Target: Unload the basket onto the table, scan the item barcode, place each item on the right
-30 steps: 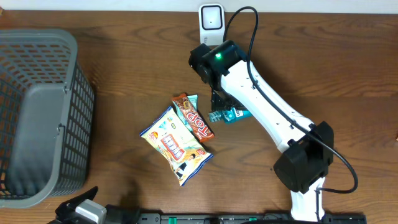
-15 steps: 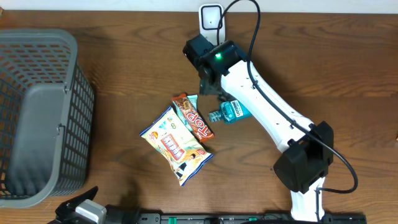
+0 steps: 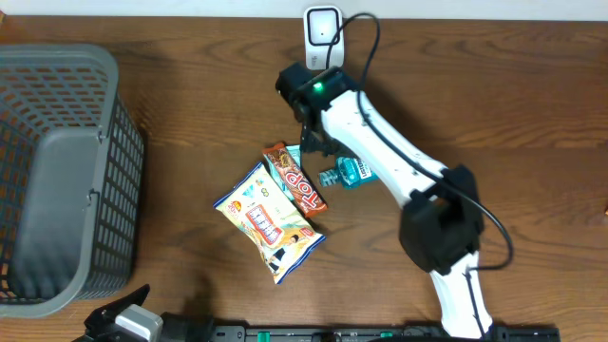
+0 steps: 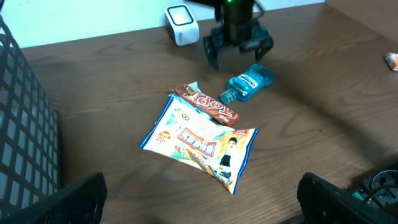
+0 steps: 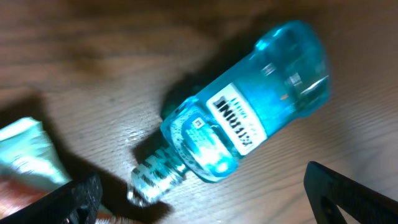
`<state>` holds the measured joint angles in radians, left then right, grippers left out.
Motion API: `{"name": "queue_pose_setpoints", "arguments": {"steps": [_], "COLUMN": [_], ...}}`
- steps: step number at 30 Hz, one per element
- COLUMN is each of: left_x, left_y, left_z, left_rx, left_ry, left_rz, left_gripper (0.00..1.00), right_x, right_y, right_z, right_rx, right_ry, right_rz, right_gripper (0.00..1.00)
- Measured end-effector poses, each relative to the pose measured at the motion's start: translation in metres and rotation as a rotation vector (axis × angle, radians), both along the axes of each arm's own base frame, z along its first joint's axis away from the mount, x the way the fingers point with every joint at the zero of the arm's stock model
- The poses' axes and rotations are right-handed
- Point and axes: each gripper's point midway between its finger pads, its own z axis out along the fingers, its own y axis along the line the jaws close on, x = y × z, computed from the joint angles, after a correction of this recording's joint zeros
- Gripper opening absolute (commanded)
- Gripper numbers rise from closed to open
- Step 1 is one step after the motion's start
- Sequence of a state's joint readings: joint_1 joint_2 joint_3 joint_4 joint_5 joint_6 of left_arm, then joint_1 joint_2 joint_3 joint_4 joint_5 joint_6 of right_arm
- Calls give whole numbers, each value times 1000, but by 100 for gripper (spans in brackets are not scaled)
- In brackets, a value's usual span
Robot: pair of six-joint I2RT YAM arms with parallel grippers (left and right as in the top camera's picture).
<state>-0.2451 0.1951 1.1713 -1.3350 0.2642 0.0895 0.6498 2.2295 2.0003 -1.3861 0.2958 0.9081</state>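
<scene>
Right wrist view shows us the blue bottle (image 5: 249,124) lying on its side on the table (image 5: 93,37), cap (image 5: 146,180) toward 7 o'clock. We judge it light, stiff, slippery; our right gripper (image 4: 239,52), jaws spread and empty, should pinch across its labelled middle.

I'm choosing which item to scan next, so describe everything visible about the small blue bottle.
The mouthwash bottle is small, of clear blue plastic with a white label in dark lettering and a ribbed clear cap. It lies on its side on the wooden table, cap toward the chocolate bar; whether they touch is unclear. The open right tool hangs above it, not gripping.
</scene>
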Motion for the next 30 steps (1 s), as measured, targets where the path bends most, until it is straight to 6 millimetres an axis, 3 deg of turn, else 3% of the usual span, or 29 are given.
{"name": "queue_pose_setpoints", "arguments": {"steps": [6, 14, 18, 23, 30], "left_x": [0, 0, 0, 0, 0], "left_y": [0, 0, 0, 0, 0], "left_z": [0, 0, 0, 0, 0], "left_rx": [0, 0, 0, 0, 0], "left_ry": [0, 0, -1, 0, 0], "left_rz": [0, 0, 0, 0, 0], "left_gripper": [98, 98, 98, 98, 98], "right_x": [-1, -13, -14, -18, -20], "right_y": [-2, -29, -28, -24, -29], "right_z": [-48, -75, -77, -82, -84], "right_rx": [10, 0, 10, 19, -16], "right_ry": [92, 246, 259, 292, 296], "right_rz": [-105, -211, -228, -237, -247], "right_gripper": [94, 90, 76, 50, 28]}}
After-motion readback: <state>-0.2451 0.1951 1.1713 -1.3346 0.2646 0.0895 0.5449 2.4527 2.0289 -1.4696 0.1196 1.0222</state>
